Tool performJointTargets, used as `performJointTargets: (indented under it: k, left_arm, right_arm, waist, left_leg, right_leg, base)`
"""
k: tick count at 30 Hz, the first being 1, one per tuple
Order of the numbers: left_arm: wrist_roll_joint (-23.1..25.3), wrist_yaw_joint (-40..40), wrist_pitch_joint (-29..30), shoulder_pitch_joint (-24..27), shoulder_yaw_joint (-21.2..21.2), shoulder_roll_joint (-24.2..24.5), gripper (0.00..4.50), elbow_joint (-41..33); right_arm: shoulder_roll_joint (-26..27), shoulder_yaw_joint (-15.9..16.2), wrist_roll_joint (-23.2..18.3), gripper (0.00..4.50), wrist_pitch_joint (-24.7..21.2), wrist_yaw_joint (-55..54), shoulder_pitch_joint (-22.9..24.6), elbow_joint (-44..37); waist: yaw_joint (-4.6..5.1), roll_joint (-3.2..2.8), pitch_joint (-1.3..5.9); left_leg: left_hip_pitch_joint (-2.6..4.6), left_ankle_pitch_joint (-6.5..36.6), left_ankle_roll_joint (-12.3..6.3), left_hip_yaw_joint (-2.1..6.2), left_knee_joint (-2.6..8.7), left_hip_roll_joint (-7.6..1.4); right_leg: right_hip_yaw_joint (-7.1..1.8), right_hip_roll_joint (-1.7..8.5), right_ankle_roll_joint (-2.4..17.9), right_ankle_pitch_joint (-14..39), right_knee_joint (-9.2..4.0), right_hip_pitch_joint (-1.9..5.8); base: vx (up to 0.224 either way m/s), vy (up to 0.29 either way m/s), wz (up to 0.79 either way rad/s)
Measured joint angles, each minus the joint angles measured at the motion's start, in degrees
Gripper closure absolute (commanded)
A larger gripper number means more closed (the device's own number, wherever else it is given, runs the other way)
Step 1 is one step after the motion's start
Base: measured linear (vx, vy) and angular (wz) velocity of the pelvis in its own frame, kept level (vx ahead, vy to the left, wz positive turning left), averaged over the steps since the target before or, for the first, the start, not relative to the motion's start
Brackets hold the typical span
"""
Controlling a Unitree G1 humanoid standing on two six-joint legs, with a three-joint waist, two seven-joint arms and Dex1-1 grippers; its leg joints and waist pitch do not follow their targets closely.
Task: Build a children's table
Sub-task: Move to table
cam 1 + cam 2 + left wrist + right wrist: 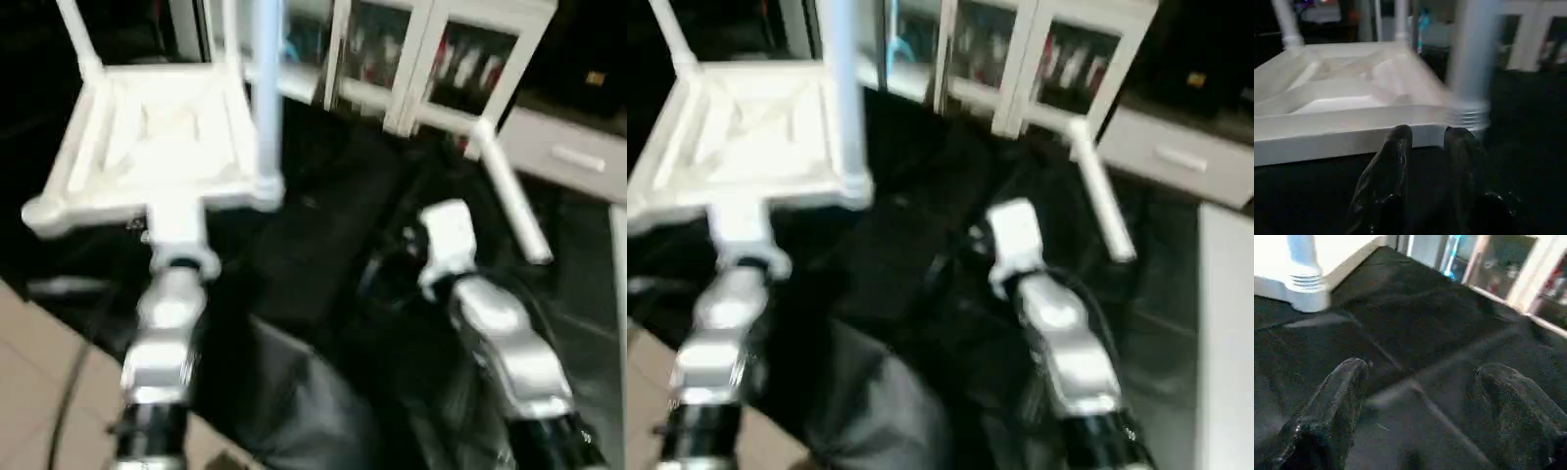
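The white tabletop (147, 137) lies underside up at the far left of the black-covered table. An upright leg (266, 88) stands in its near right corner socket, and another leg (73, 34) rises from the far left corner. A loose leg (511, 196) lies on the cloth to the right. My left gripper (1430, 137) is at the tabletop's near rim, its fingertips (1400, 137) a little apart and close to the rim, with nothing between them. My right gripper (1425, 382) hovers open over bare cloth, between the tabletop and the loose leg.
A white glass-door cabinet (431, 59) stands behind the black-covered work table (323, 255), and a white drawer unit (578, 147) stands at the right. Tiled floor (29, 372) with a cable (73, 382) shows at the lower left.
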State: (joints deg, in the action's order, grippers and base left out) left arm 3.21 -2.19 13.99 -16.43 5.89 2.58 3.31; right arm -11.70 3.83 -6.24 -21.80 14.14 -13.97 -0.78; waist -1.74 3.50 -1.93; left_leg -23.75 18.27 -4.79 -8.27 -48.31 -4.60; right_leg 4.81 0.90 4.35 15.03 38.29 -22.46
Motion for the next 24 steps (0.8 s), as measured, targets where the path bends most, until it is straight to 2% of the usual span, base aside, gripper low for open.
performJointTargets:
  k: [1, 2, 3, 4, 5, 6, 7, 8, 9, 10, 11, 13, 14, 16, 17, 19, 21, 24]
  left_arm:
    - [-0.01, -0.03, -0.08, 0.00, 0.02, 0.11, 3.13, -0.06]
    - [-0.06, -0.08, 0.02, 0.06, 0.13, 0.32, 3.13, -0.02]
    - [-0.09, -0.13, 0.20, 0.44, 0.44, 0.38, 3.13, 0.17]
    - [-0.13, -0.25, 0.71, 0.78, 0.98, 0.77, 3.13, 0.30]
    - [-0.12, -0.26, 0.78, 0.65, 1.25, 1.52, 3.13, 0.20]
    - [-0.26, -0.05, 0.91, 0.71, 1.39, 2.07, 3.13, 0.21]
    - [-0.39, 0.19, 0.91, 0.51, 1.56, 2.37, 3.13, 0.07]
    - [-0.72, 0.66, 1.02, 0.57, 1.61, 2.48, 3.13, 0.08]
    - [-0.84, 1.21, 1.19, 0.98, 1.20, 2.16, 3.13, 0.17]
    - [-0.78, 2.52, 1.38, 1.16, 0.05, 2.55, 3.13, 0.22]
    - [-0.60, 4.37, 1.50, 1.21, -1.76, 3.40, 3.13, 0.19]
    - [0.00, 6.77, 1.96, 1.37, -3.56, 5.40, 3.13, -0.03]
    - [0.30, 8.13, 2.05, 1.94, -4.09, 6.34, 3.13, -0.44]
    - [0.52, 10.94, 2.73, 3.37, -5.69, 8.48, 3.13, -1.46]
    - [0.52, 12.62, 3.27, 4.18, -6.42, 9.68, 3.10, -1.68]
    - [0.48, 14.38, 3.53, 4.86, -6.84, 10.98, 3.10, -1.72]
    - [0.35, 15.12, 3.52, 4.66, -6.37, 11.97, 3.10, -1.73]
    - [-0.12, 15.77, 3.50, 4.09, -5.53, 12.73, 3.10, -1.89]
  right_arm:
    - [0.05, -0.10, -0.11, 0.64, 0.00, 0.19, 0.07, -0.16]
    - [0.57, -0.31, -0.33, 0.64, 0.00, 0.35, 0.19, -0.25]
    - [0.96, -0.16, -0.43, 0.64, -0.02, 0.56, 0.51, -0.25]
    - [1.78, 0.04, -0.95, 0.64, -0.05, 0.95, 0.59, -0.51]
    - [2.27, -0.04, -1.54, 0.64, -0.05, 1.11, 0.53, -1.07]
    - [2.57, -0.20, -2.16, 0.64, -0.06, 1.17, 0.56, -1.31]
    - [2.59, -0.49, -2.49, 0.64, -0.05, 1.18, 0.51, -1.63]
    - [2.56, -1.26, -2.90, 0.64, -0.13, 1.07, 0.36, -1.44]
    - [2.43, -1.63, -3.02, 0.64, -0.31, 0.88, 0.80, -1.26]
    - [2.14, -2.25, -3.20, 0.64, -0.49, 0.72, 1.13, -1.24]
    - [2.06, -2.93, -3.24, 0.64, -0.58, 0.56, 1.04, -1.23]
    - [2.28, -3.50, -3.34, 0.64, -0.58, 0.23, 0.95, -1.28]
    - [2.60, -3.51, -3.35, 0.64, -0.59, 0.03, 0.94, -1.28]
    - [3.46, -3.68, -3.39, 0.64, -0.61, -0.72, 0.91, -1.28]
    - [4.10, -4.11, -3.47, 0.36, -0.61, -1.49, 0.74, -1.08]
    - [4.28, -5.48, -3.99, 0.29, -0.52, -2.68, -0.19, 0.02]
    - [3.75, -7.52, -4.17, 0.16, -0.10, -3.99, -2.95, 3.30]
    - [2.47, -8.93, -4.15, 0.06, 1.78, -4.58, -6.55, 7.37]
  waist:
    - [0.18, -1.29, -0.03]
    - [0.24, -2.71, -0.38]
    - [0.37, -3.11, -0.59]
    - [1.09, -3.24, -0.49]
    - [1.43, -2.74, -0.19]
    - [1.44, -2.32, 0.06]
    - [1.22, -1.26, 0.66]
    - [0.65, -0.97, 0.56]
    - [0.36, -0.92, 0.51]
    - [0.15, -0.85, 0.45]
    - [-0.01, -1.02, 0.37]
    - [0.02, -1.30, 0.34]
    - [0.13, -1.67, 0.16]
    - [0.23, -2.17, -0.16]
    - [0.21, -2.47, -0.36]
    - [0.22, -2.76, -0.55]
    - [0.14, -3.06, -0.73]
    - [0.07, -3.40, -0.92]
  left_leg:
    - [1.42, 0.48, -0.48, -0.21, 2.40, 0.74]
    - [3.19, 3.05, 1.25, 0.73, 5.73, 0.18]
    - [3.26, 2.45, 1.62, 0.90, 6.54, -1.12]
    - [3.05, 1.15, 2.34, 1.37, 7.66, -2.05]
    - [2.38, 0.20, 2.92, 1.27, 8.02, -2.38]
    - [1.83, -0.23, 3.16, 1.27, 8.02, -2.39]
    - [0.81, -0.62, 3.73, 0.94, 7.59, -1.92]
    - [-0.25, -0.80, 3.88, 1.46, 7.05, -2.23]
    - [-0.39, -1.51, 3.41, 2.14, 8.06, -2.25]
    - [0.03, -2.52, 4.23, 2.17, 9.54, -2.43]
    - [0.69, -3.75, 6.13, 2.16, 11.03, -3.00]
    - [1.40, -4.85, 8.24, 2.08, 12.27, -3.80]
    - [1.72, -5.32, 9.24, 1.98, 12.74, -4.34]
    - [1.94, -5.47, 9.52, 1.82, 12.87, -4.91]
    - [1.95, -5.49, 9.55, 1.70, 12.87, -5.06]
    - [1.92, -5.50, 9.55, 1.55, 12.87, -5.24]
    - [1.93, -5.52, 9.55, 1.34, 12.86, -5.30]
    - [1.84, -5.92, 9.48, 1.03, 12.82, -5.32]
  right_leg:
    - [1.63, -1.65, 0.30, -0.56, -1.33, 0.33]
    - [4.16, -3.65, 0.88, -2.08, -3.83, 1.20]
    - [5.31, -3.97, 0.28, -2.51, -4.90, 1.72]
    - [4.51, -3.06, -5.37, 0.42, -1.62, 0.67]
    - [1.78, -0.33, -6.87, 1.24, 6.16, -1.92]
    - [-1.01, 1.92, -6.65, 0.75, 6.46, -2.31]
    - [-3.82, 4.35, -6.63, -0.35, 1.92, -1.77]
    - [-4.32, 5.48, -8.94, -0.36, 1.16, -2.25]
    - [-4.11, 5.17, -8.35, -0.62, 1.11, -2.41]
    - [-3.96, 4.80, -7.88, -0.93, 0.72, -2.55]
    - [-3.87, 4.15, -7.35, -1.48, 0.13, -2.49]
    - [-3.72, 3.24, -6.56, -2.30, -0.57, -2.17]
    - [-3.67, 2.63, -5.84, -2.48, -1.13, -1.83]
    - [-3.44, 2.33, -5.43, -2.75, -1.59, -1.53]
    - [-3.39, 2.33, -5.41, -2.76, -1.61, -1.53]
    - [-3.42, 2.36, -5.25, -2.86, -1.75, -1.54]
    - [-3.51, 2.37, -4.93, -3.62, -2.19, -1.47]
    - [-3.71, 2.42, -4.83, -4.28, -2.39, -1.45]
  base:
    - [-0.107, -0.268, 0.00]
    - [-0.107, -0.268, 0.00]
    - [-0.108, -0.250, -0.08]
    - [-0.078, -0.228, -0.02]
    - [-0.078, -0.228, -0.02]
    - [-0.087, -0.212, 0.09]
    - [-0.093, -0.259, -0.09]
    - [-0.093, -0.259, -0.09]
    - [-0.089, -0.284, -0.08]
    - [-0.106, -0.244, -0.08]
    - [-0.106, -0.244, -0.08]
    - [-0.098, -0.152, -0.14]
    - [-0.097, -0.124, -0.13]
    - [-0.092, -0.054, -0.06]
    - [-0.088, -0.035, -0.03]
    - [-0.063, -0.010, 0.03]
    - [-0.026, -0.001, 0.03]
    - [-0.035, 0.013, 0.00]
